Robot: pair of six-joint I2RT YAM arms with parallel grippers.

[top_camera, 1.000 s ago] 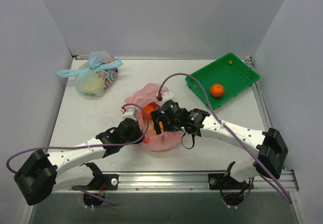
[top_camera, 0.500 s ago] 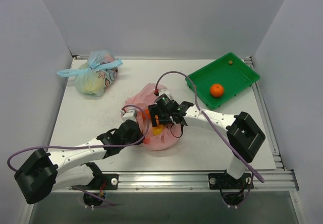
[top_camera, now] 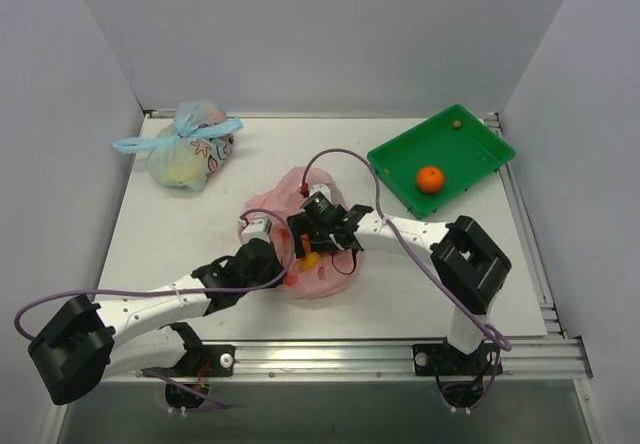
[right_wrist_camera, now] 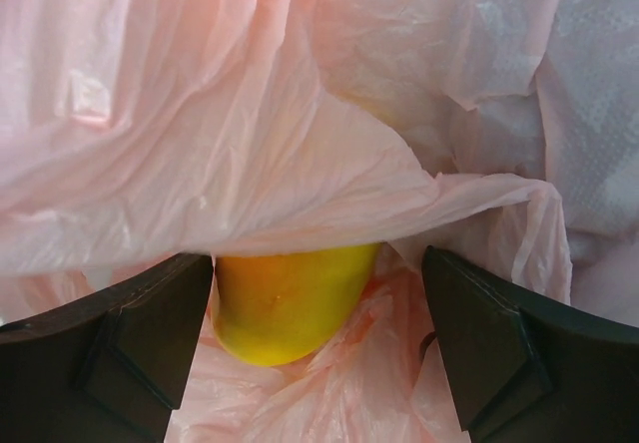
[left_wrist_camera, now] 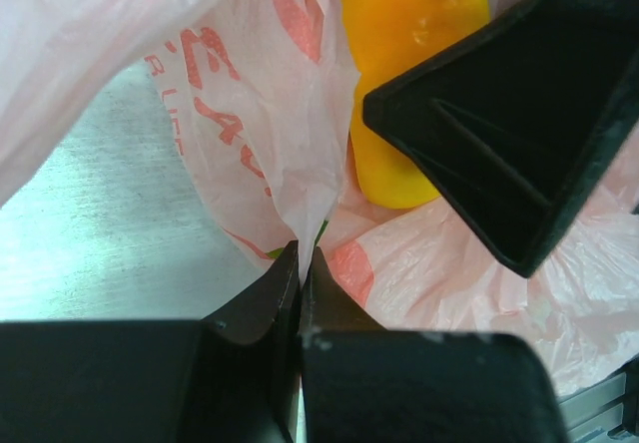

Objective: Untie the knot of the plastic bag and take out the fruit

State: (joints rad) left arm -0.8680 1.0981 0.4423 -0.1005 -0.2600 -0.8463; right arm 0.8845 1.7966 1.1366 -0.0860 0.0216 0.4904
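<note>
Plain white walls [top_camera: 330, 34], pale grey tabletop [top_camera: 170, 229], aluminium front rail [top_camera: 330, 350]

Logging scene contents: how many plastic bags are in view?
2. The pink plastic bag lies in the middle; the blue-tied bag sits near the far left corner. No others are visible.

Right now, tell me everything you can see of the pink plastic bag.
The plastic bag is thin, translucent pink film with red print, crumpled on the table. Its mouth is open, a yellow-orange fruit inside. The left gripper is shut on a fold of it; the right gripper reaches in, open around the fruit.
</note>
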